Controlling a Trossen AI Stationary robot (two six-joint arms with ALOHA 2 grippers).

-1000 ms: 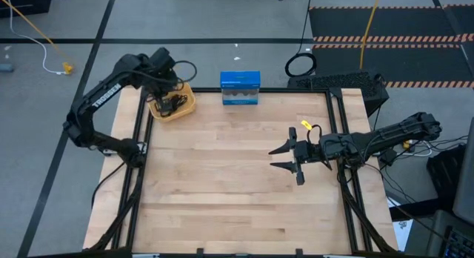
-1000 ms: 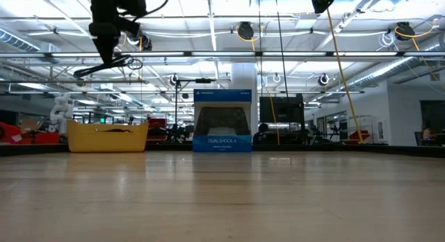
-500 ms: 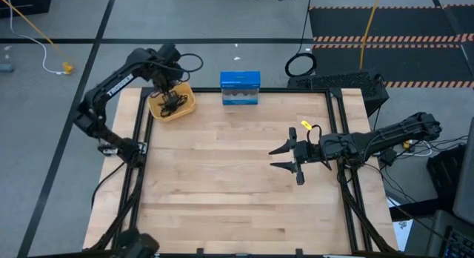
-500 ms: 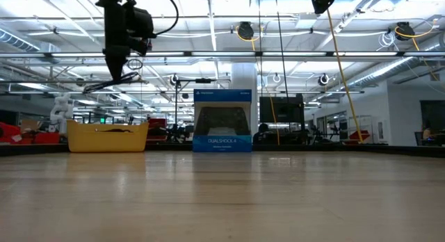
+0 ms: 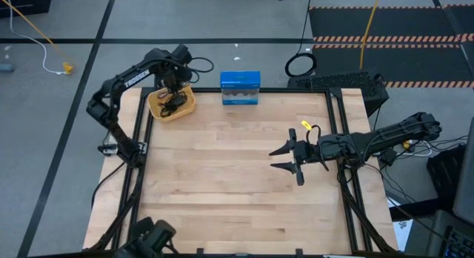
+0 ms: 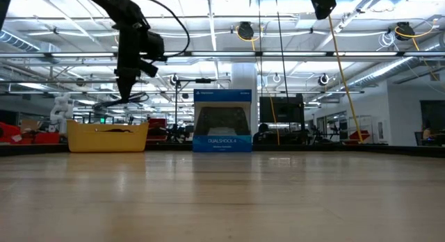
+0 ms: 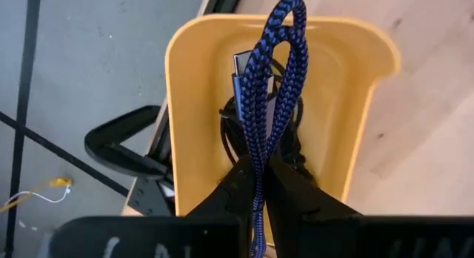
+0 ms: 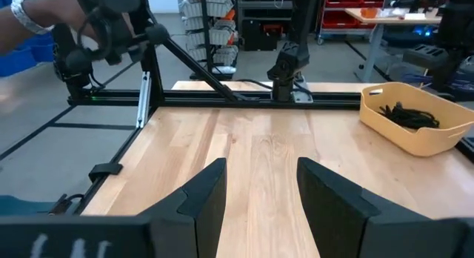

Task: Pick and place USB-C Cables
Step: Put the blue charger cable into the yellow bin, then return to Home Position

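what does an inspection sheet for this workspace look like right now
surface: wooden table, bare across the middle.
job's things: purple-blue USB-C cable pinched in the left gripper over the yellow bin; black cables lie inside the bin.
clutter: blue DualShock box at the far edge, beside the bin.
grippers: left gripper's fingers shut on the cable; right gripper open above the table's right side, holding nothing.
cables: black ring-shaped coil and yellow cord on the floor beyond the table.
surroundings: grey floor, hazard-striped mat; a person's hand beyond the table.
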